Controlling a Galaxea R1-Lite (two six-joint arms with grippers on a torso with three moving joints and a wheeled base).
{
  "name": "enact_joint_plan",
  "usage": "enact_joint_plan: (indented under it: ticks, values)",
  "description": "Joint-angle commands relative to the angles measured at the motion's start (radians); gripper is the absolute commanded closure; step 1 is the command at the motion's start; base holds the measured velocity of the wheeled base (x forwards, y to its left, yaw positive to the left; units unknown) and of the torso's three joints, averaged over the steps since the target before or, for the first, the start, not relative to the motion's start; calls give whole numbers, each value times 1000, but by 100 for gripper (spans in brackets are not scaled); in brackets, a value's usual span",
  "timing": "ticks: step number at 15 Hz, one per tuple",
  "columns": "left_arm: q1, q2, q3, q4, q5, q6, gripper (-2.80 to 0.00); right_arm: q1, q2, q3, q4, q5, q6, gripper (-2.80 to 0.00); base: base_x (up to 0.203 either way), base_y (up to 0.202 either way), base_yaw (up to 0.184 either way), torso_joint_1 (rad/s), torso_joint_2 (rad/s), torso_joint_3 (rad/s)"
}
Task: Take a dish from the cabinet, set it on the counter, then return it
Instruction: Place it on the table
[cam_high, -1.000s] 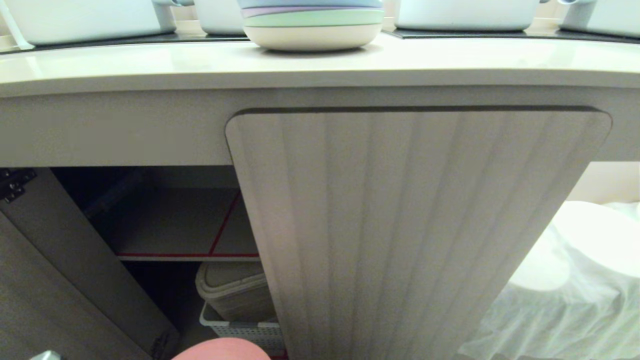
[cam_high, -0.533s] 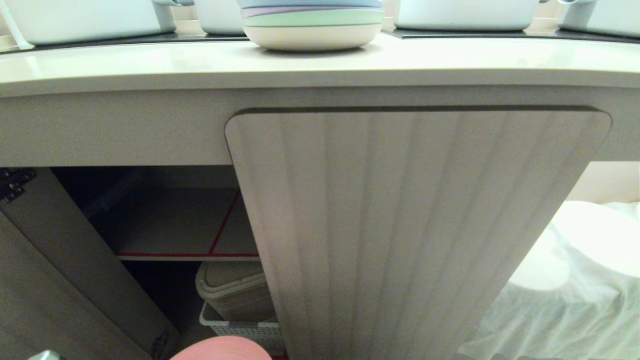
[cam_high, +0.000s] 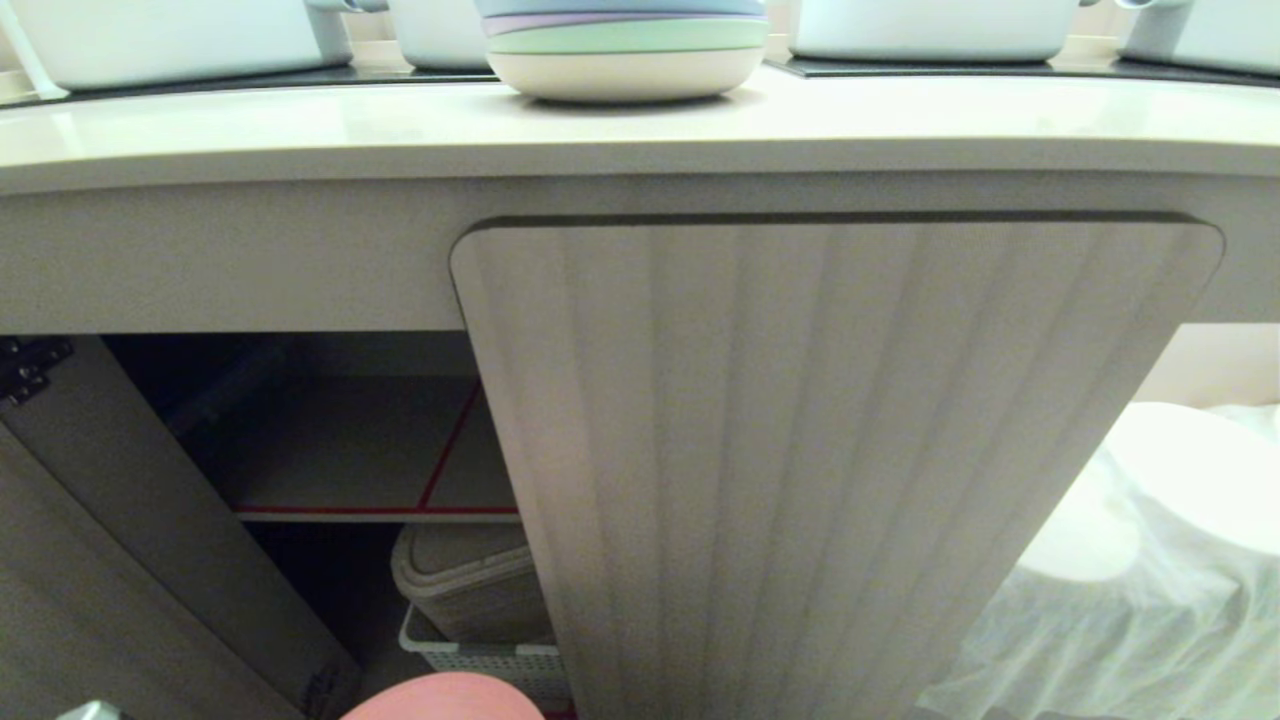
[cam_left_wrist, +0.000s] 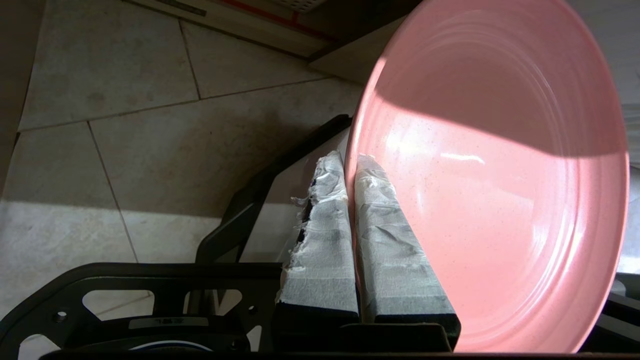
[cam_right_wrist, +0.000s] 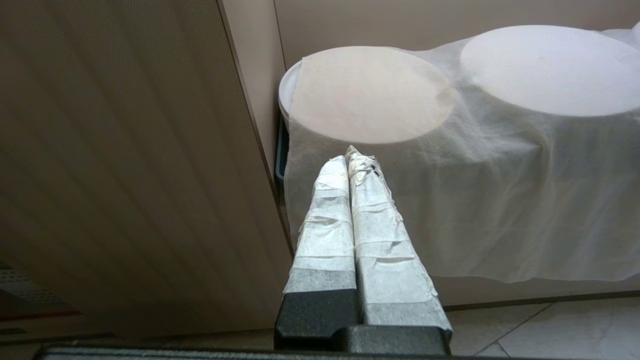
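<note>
My left gripper (cam_left_wrist: 350, 162) is shut on the rim of the pink dish (cam_left_wrist: 495, 175), held on edge above the tiled floor. In the head view only the dish's top edge (cam_high: 445, 698) shows at the bottom, in front of the open left side of the cabinet (cam_high: 830, 450). The cabinet's left door (cam_high: 120, 560) stands swung open, its grey red-edged shelf (cam_high: 350, 450) is bare, and the right ribbed door is closed. The cream counter (cam_high: 640, 125) runs above. My right gripper (cam_right_wrist: 352, 157) hangs shut and empty beside the closed door.
A stack of pastel plates (cam_high: 625, 50) and white pots (cam_high: 930, 25) stand on the counter. Below the shelf sit a beige lidded box (cam_high: 470, 580) and a white basket (cam_high: 490, 660). White discs under cloth (cam_right_wrist: 500, 125) fill the recess to the right.
</note>
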Motion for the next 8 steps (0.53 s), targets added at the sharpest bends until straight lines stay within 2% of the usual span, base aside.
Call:
enact_joint_plan:
  ticks: [1, 5, 8]
  values:
    - [0, 3, 0, 0, 0, -3, 0, 0, 0, 0, -1, 0, 0, 0, 0, 0, 0, 0, 0, 0]
    - [1, 3, 0, 0, 0, -5, 0, 0, 0, 0, -1, 0, 0, 0, 0, 0, 0, 48, -222, -226]
    - [2, 3, 0, 0, 0, -13, 0, 0, 0, 0, -1, 0, 0, 0, 0, 0, 0, 189, -511, -300]
